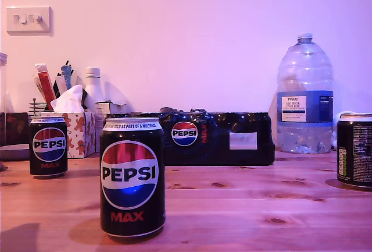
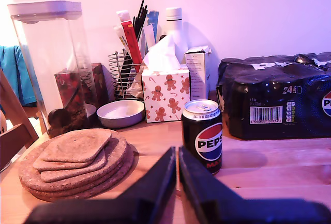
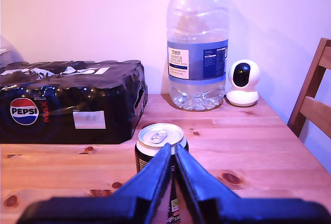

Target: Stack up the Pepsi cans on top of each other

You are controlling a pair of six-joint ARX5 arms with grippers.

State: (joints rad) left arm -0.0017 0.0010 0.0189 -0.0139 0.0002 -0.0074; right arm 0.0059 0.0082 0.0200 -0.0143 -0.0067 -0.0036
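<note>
Three black Pepsi Max cans stand upright and apart on the wooden table (image 1: 244,205). One Pepsi can (image 1: 132,177) is in front, left of centre. Another (image 1: 48,146) is at the exterior view's left, and the last (image 1: 355,150) is cut by its right edge, label side showing. No arm shows in the exterior view. My first gripper (image 2: 176,151) is shut on nothing, its tips just short of and beside the can (image 2: 202,136) by the tissue box. My second gripper (image 3: 172,147) is also shut and empty, its tips in front of a can's top (image 3: 160,137).
A dark shrink-wrapped Pepsi multipack (image 1: 218,138) lies behind the cans, with a big water bottle (image 1: 304,95) beside it. A tissue box (image 2: 165,92), white bowl (image 2: 120,113), cork coasters (image 2: 77,159) and clear container (image 2: 51,63) crowd one end. A white camera (image 3: 243,82) and chair (image 3: 313,102) flank the other.
</note>
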